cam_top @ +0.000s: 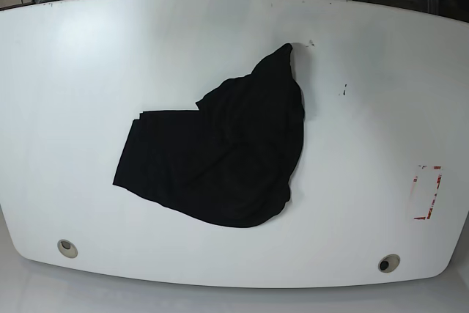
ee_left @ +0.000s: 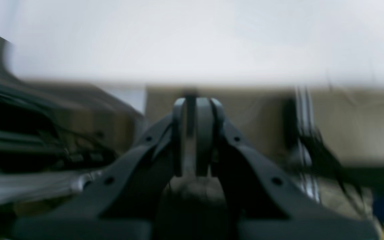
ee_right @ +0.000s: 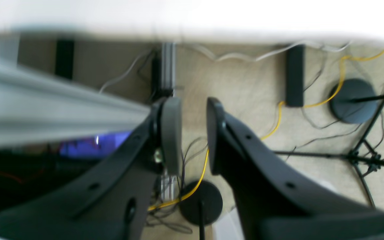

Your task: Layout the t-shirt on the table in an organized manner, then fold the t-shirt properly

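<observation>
Looking down from the base view, I see the t-shirt [cam_top: 220,155] lying in a rumpled heap near the middle of the table [cam_top: 88,64], one corner drawn out to a point toward the far edge and a straighter hem on that view's left. Neither of my arms shows in this view, so it says nothing about my fingers; nothing is touching the shirt.

Only this view shows the table's two grommet holes, one [cam_top: 67,248] near the front left corner and the other [cam_top: 388,262] near the front right, and the red tape mark [cam_top: 427,192] on the right, well apart from the shirt.

My left gripper [ee_left: 197,101] appears only in the left wrist view, badly blurred. Its two fingers [ee_left: 203,133] stand slightly apart, a narrow gap between the pads, with nothing I can make out between them. Beyond the tips runs the table's white underside or edge [ee_left: 192,43], with tan floor below it.

My right gripper [ee_right: 193,103] appears only in the right wrist view. Its fingers [ee_right: 171,133] are apart, a clear gap between them, holding nothing. Through that gap I see a yellow cable [ee_right: 205,166] on the floor, and a round black stand base [ee_right: 201,202] below the tips. A grey rail [ee_right: 55,113] crosses to the left of my fingers. The shirt shows in neither wrist view.
</observation>
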Controlling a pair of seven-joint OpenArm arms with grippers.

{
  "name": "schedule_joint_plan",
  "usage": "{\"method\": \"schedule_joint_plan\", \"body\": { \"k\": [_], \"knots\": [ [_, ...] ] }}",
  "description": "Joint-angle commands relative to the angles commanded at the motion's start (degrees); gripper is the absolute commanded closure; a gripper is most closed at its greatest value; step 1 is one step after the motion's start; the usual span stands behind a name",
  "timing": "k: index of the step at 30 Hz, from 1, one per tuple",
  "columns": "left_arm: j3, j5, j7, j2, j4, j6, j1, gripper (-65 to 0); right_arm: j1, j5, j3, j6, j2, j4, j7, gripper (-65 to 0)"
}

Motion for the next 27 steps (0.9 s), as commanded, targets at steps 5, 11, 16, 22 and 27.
{"method": "schedule_joint_plan", "body": {
  "k": [5, 11, 16, 22, 27],
  "knots": [
    [0.09, 0.00, 0.00, -0.09, 1.23, 0.00, -4.04, -4.2, 4.75, -0.35, 0.09, 0.00, 0.00, 0.88, 0.00, -12.2],
    [0.35, 0.00, 0.09, 0.00, 1.23, 0.00, -7.91, -4.3, 10.37, -0.44, 0.09, 0.00, 0.18, 1.05, 0.00, -12.2],
    [1.93, 0.00, 0.09, -0.09, 1.49, 0.00, -11.96, -4.4, 15.74, -0.53, 0.18, 0.00, 0.35, 1.05, 0.00, -12.8],
    [4.04, 0.09, 0.18, 0.18, 1.49, 0.00, -16.44, -13.3, 23.21, -0.53, 0.00, 0.00, 2.73, 0.97, -2.37, -13.2],
    [6.15, 0.09, 0.18, 0.26, 1.49, 0.00, -19.60, -32.1, 31.12, -0.53, 0.00, 0.00, 3.34, 0.97, -12.04, -16.2]
  ]
}}
